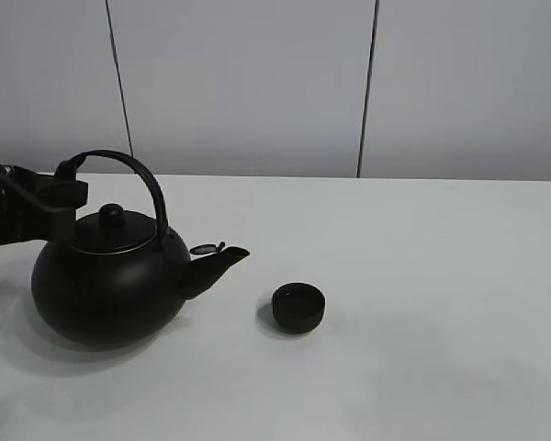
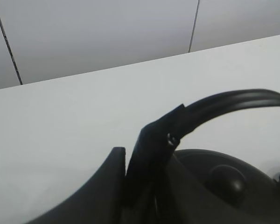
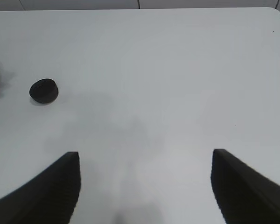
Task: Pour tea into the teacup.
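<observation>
A big round black kettle stands on the white table at the left, spout pointing right. Its arched handle is gripped at the left end by my left gripper, which is shut on it; the left wrist view shows the fingers clamped on the handle above the lid knob. The small black-brown teacup sits upright just right of the spout, apart from it, and also shows in the right wrist view. My right gripper is open and empty, out of the exterior view.
The white table runs to a grey panelled wall at the back. The table's far right corner shows in the right wrist view.
</observation>
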### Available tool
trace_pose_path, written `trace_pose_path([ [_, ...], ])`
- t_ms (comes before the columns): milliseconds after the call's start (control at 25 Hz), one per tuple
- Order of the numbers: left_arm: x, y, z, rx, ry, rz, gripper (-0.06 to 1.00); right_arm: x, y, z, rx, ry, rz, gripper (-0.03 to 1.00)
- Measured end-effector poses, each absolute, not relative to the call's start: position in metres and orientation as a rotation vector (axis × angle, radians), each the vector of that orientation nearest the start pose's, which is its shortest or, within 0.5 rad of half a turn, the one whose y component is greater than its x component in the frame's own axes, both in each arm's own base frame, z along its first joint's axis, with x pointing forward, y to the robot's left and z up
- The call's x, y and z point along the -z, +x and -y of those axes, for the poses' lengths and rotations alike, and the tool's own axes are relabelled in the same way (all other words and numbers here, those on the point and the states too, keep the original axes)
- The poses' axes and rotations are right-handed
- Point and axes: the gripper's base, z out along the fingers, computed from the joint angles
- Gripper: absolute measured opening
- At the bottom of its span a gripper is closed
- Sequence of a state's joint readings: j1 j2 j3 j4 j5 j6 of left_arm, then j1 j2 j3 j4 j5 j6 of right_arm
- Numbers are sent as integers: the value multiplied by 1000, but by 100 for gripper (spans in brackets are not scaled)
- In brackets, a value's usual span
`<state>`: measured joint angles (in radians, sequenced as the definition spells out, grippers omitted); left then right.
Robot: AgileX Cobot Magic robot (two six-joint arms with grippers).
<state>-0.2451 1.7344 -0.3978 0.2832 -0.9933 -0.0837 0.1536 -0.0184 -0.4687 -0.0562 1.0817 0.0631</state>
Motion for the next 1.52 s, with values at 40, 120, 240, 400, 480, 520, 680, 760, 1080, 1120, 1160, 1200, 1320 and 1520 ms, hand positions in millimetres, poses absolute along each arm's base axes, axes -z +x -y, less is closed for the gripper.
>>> trace_pose_path([
  [40,-140,256,86,337,456,-1794,15,-267,-4,5,-65,-91,-2075,54],
  [120,-140,256,86,336,458,-1796,15,-267,-4,5,-65,-91,-2075,54],
  [240,-140,256,86,336,459,-1799,15,-267,-4,5,-65,-91,-2075,54],
  [400,-129,257,86,349,450,-1827,15,-267,-4,5,-65,-91,-2075,54],
  [480,-124,259,87,362,435,-1828,15,-267,-4,5,-65,-91,-2075,54],
  [520,-123,259,87,366,432,-1825,15,-267,-4,5,-65,-91,-2075,54],
  [680,-122,260,87,370,429,-1825,15,-267,-4,5,-65,-91,-2075,54],
  [760,-122,260,87,370,429,-1825,15,-267,-4,5,-65,-91,-2075,54],
  [1080,-122,260,87,370,429,-1825,15,-267,-4,5,-65,-91,-2075,54],
  [1120,-122,260,88,370,430,-1825,16,-267,-4,5,-65,-91,-2075,54],
  [1160,-122,260,88,373,432,-1821,18,-267,-4,5,-65,-91,-2075,54],
  [1200,-123,260,88,378,429,-1818,22,-267,-4,5,-65,-91,-2075,54],
  [1320,-130,262,89,397,405,-1758,39,-267,-4,5,-65,-91,-2075,54],
  [1520,-131,262,89,401,400,-1752,49,-267,-4,5,-65,-91,-2075,54],
])
